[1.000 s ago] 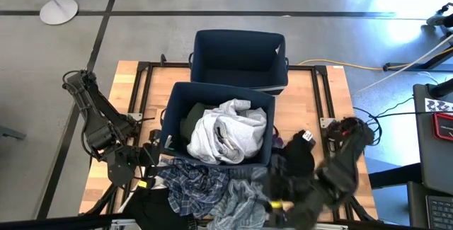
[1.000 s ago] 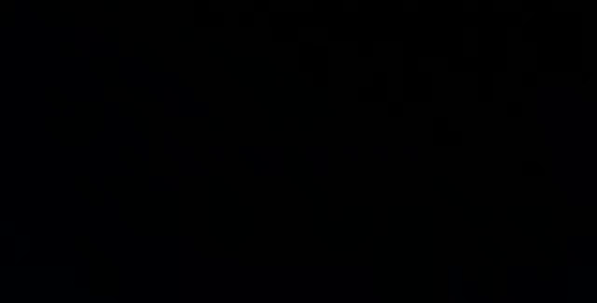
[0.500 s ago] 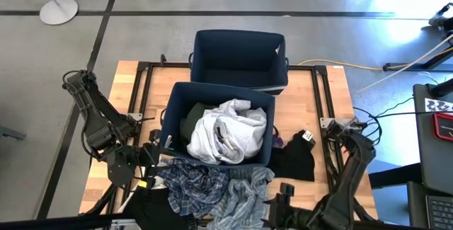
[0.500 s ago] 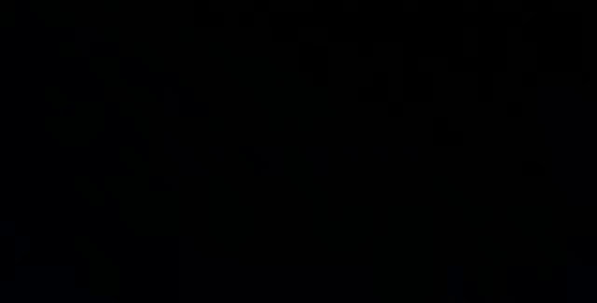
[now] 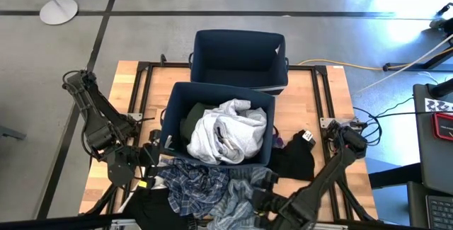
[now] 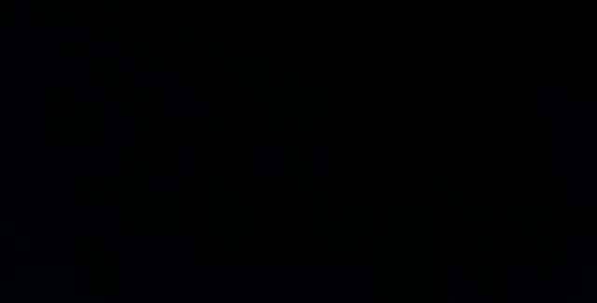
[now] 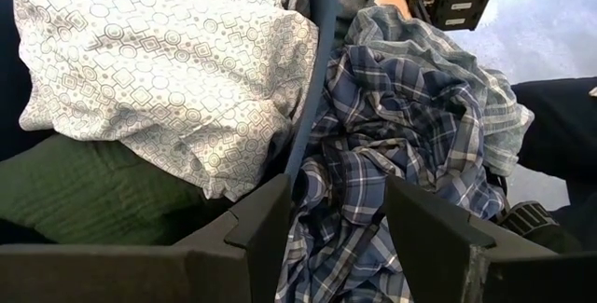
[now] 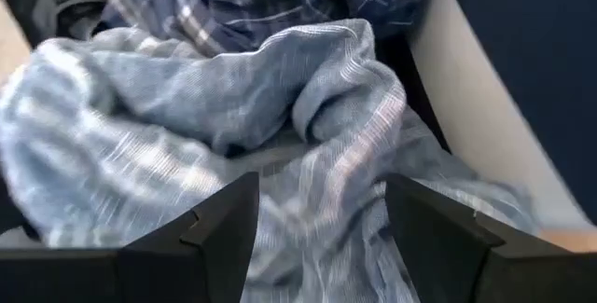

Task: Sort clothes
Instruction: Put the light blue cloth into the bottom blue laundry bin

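Note:
The near navy bin (image 5: 172, 120) holds a white patterned garment (image 5: 226, 134) and an olive green one (image 5: 190, 117). On the table by its near wall lie a dark blue plaid garment (image 5: 195, 184) and a pale grey-blue striped one (image 5: 241, 196). A black garment (image 5: 297, 161) lies to the bin's right. My right gripper (image 5: 256, 199) is open low over the striped garment (image 8: 280, 107), a finger on either side of a raised fold. My left gripper (image 5: 150, 163) is open and empty at the bin's near left corner, facing the plaid garment (image 7: 392, 126). My right gripper comes at the striped garment's raised fold (image 8: 326, 163) from the table's right side, low and slanting down. The cloth lies slack on the table between the open fingers. I cannot tell whether the fingers touch it.
A second navy bin (image 5: 237, 53) stands behind the first, at the table's far edge. More dark cloth (image 5: 152, 209) lies at the near left edge. Bare wood shows on the left (image 5: 124, 88) and right (image 5: 333, 95) of the bins. The low view is black.
My right gripper has come almost straight down over the striped garment. The black garment lies uncovered on the table.

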### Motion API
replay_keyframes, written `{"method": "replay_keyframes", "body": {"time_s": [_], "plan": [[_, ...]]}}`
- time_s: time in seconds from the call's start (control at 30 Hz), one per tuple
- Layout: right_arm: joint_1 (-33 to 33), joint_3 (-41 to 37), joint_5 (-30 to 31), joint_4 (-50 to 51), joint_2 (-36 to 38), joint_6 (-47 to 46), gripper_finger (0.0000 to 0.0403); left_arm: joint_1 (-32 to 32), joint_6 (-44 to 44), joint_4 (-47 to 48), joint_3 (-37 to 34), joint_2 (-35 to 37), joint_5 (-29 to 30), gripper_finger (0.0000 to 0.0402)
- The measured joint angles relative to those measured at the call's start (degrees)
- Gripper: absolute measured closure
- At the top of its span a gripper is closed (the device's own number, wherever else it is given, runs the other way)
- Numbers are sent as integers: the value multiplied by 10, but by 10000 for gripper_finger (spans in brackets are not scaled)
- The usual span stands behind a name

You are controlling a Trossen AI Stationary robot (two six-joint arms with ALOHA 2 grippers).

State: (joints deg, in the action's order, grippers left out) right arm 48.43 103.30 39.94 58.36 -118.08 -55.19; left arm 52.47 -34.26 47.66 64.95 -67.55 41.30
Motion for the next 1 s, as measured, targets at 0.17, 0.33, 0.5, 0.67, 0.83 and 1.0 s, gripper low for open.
{"method": "replay_keyframes", "body": {"time_s": [0.17, 0.33, 0.5, 0.67, 0.83, 1.0], "plan": [[-20, -53, 0, -45, 0, -12, 168, 0, 0, 0, 0, 0, 0, 236], [-29, -110, 1, -81, 0, -17, 168, 0, -1, -1, 0, 0, 0, 236], [-33, -164, -5, -124, 0, -49, 169, 0, -2, -1, 0, 0, 0, 236], [-43, -204, -24, -184, 1, -51, 169, 0, 0, -2, 0, 0, 1, 236], [-46, -236, -33, -209, 1, -50, 207, 0, 1, -2, 0, 0, 10, 236], [-46, -260, -59, -224, 3, -50, 308, 0, 1, -2, 0, 0, 11, 236]]}}
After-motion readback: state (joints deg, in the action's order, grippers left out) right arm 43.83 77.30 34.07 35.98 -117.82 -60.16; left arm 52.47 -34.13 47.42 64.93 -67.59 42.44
